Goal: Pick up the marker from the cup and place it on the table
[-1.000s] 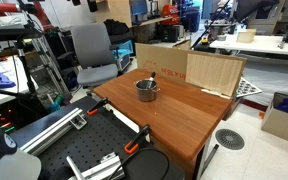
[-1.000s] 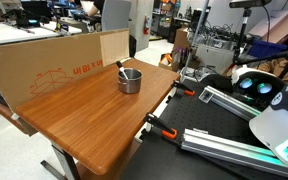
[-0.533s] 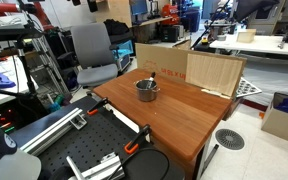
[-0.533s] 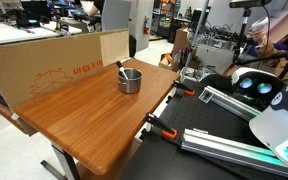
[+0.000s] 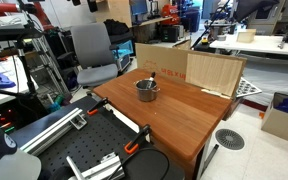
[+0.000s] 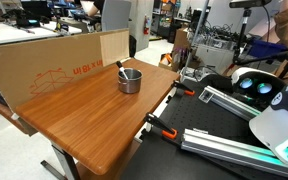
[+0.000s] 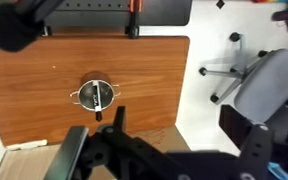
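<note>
End effector (image 7: 164, 155): fingers spread wide, empty.
Marker (image 7: 100, 97): in cup (image 7: 88, 92), well below, untouched.
Table (image 7: 34, 70): no marker placed.
Remaining: approach, grasp, lift, place.

A grey office chair (image 5: 92, 50) stood beside an upright brown cardboard sheet (image 5: 159, 58). A paler panel (image 5: 214, 72) adjoined that sheet. A black perforated bench (image 5: 89, 160) occupied the foreground, with an orange-handled clamp (image 5: 132, 147) at its edge. A cardboard box (image 5: 282, 118) rested on the floor near a round grey disc (image 5: 229, 139).
</note>
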Robot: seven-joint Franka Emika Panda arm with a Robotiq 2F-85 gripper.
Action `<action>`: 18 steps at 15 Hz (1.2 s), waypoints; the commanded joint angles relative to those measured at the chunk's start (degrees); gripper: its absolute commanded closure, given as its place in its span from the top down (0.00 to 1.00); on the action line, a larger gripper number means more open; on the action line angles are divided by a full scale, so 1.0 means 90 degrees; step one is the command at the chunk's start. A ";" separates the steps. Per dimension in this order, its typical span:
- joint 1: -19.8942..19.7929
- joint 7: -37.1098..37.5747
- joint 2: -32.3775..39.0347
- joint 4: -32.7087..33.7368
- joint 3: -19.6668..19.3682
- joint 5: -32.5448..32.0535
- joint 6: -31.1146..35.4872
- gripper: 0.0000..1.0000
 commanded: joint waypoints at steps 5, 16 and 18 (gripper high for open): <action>-0.0125 -0.0137 0.0082 -0.0021 0.0088 -0.0018 0.0171 1.00; -0.0433 -0.0179 0.2432 0.0394 0.0087 -0.0312 0.1503 1.00; -0.0447 -0.0091 0.2868 0.0513 0.0153 -0.0408 0.1844 1.00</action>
